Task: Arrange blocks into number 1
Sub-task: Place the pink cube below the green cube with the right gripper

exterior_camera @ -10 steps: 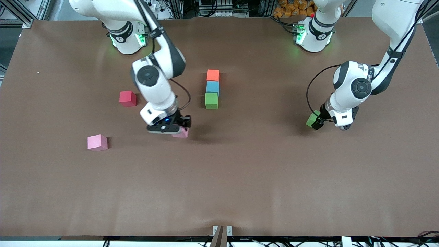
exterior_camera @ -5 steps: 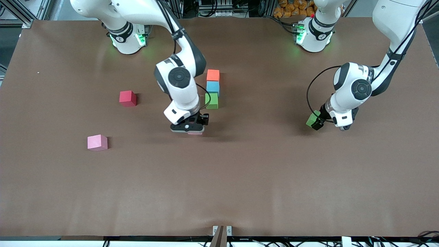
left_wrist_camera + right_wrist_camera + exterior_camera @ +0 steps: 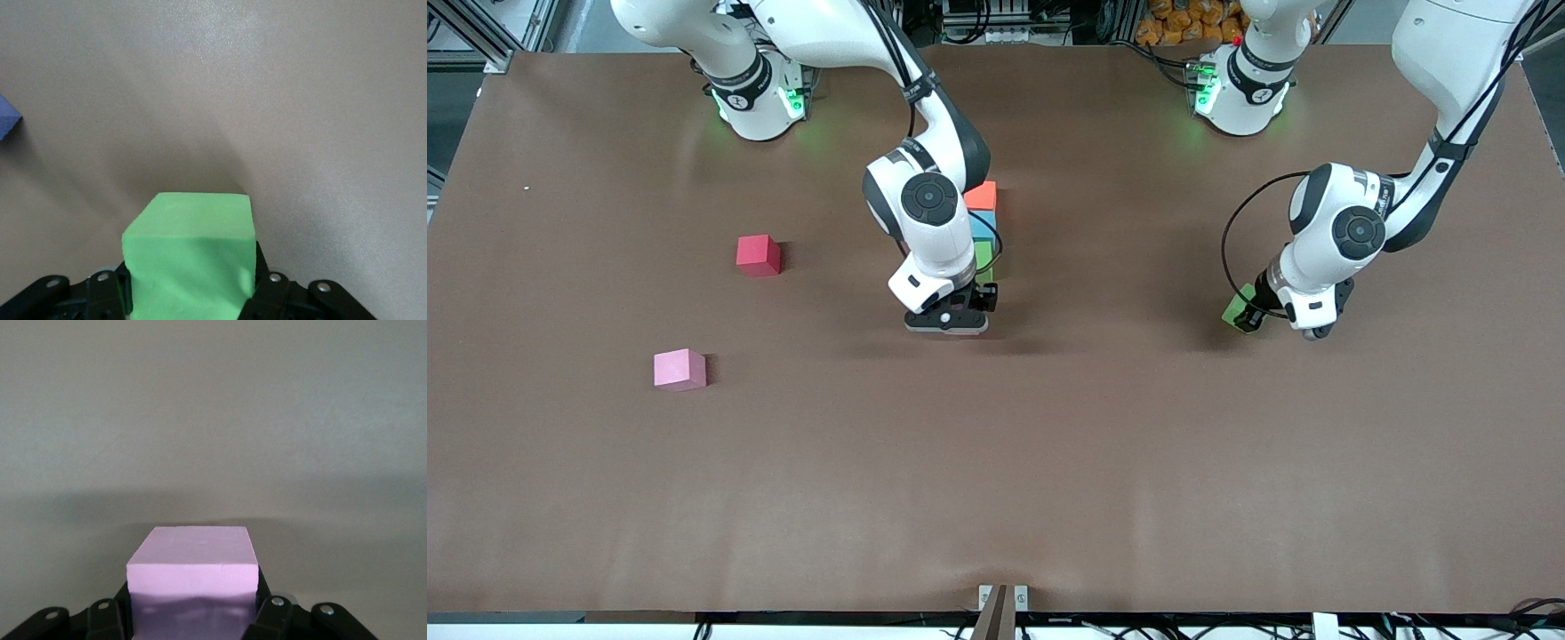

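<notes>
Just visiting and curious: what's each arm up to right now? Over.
Right gripper shut on pink cube, just ahead of the orange-blue-green line. Left gripper shut on green cube near its end. Nothing in the way.

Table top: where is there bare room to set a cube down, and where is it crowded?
Bare: the wide strip of table nearer the camera than the loose pink cube, and between the right gripper and left gripper. Crowded: around the orange cube line.

The right gripper (image 3: 947,327) and left gripper (image 3: 1252,318) are both clamped, each arm reaching low, wrists angled downward.
</notes>
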Tool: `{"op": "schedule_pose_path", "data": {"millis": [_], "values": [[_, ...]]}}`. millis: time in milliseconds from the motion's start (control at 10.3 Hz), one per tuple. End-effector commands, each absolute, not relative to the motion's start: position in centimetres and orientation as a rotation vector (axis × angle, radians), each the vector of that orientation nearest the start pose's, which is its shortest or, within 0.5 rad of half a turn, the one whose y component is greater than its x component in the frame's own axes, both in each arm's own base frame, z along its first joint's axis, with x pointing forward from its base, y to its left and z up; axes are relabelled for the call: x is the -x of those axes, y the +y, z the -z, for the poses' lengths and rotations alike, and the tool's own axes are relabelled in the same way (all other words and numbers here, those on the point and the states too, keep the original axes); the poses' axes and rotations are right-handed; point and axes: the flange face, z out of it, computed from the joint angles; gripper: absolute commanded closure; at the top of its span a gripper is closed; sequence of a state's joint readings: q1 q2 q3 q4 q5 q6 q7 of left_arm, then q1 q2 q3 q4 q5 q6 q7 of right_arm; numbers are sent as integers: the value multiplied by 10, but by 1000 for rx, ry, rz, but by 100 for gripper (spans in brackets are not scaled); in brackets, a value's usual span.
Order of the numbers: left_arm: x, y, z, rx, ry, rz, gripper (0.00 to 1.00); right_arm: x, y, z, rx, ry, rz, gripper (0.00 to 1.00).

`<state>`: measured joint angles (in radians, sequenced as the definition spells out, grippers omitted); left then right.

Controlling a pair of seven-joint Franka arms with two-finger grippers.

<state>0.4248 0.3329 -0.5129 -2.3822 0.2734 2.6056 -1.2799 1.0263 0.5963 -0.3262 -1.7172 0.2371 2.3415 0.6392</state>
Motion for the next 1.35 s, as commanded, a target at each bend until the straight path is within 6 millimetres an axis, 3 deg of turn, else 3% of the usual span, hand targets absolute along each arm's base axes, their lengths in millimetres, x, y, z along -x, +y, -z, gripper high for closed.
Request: {"op": "schedule_pose_path", "data": {"millis": [0, 193, 483, 870, 1064, 1257], "values": [[-493, -63, -189, 2780, -1421, -69, 100, -490, 472, -258, 3088, 82, 42, 38], [-501, -72, -197, 2828, -1265, 19, 100, -483, 476, -252, 3094, 64, 36, 38], [-517, -116, -216, 2872, -1125, 80, 100, -481, 472, -240, 3109, 64, 24, 38], [-521, -127, -222, 2889, -1109, 96, 100, -475, 473, -231, 3121, 47, 8, 38], [-530, -157, -230, 2938, -1055, 127, 100, -470, 477, -231, 3122, 33, 6, 38], [-554, -182, -246, 2980, -1045, 172, 100, -469, 477, -229, 3125, 31, 4, 38]]}}
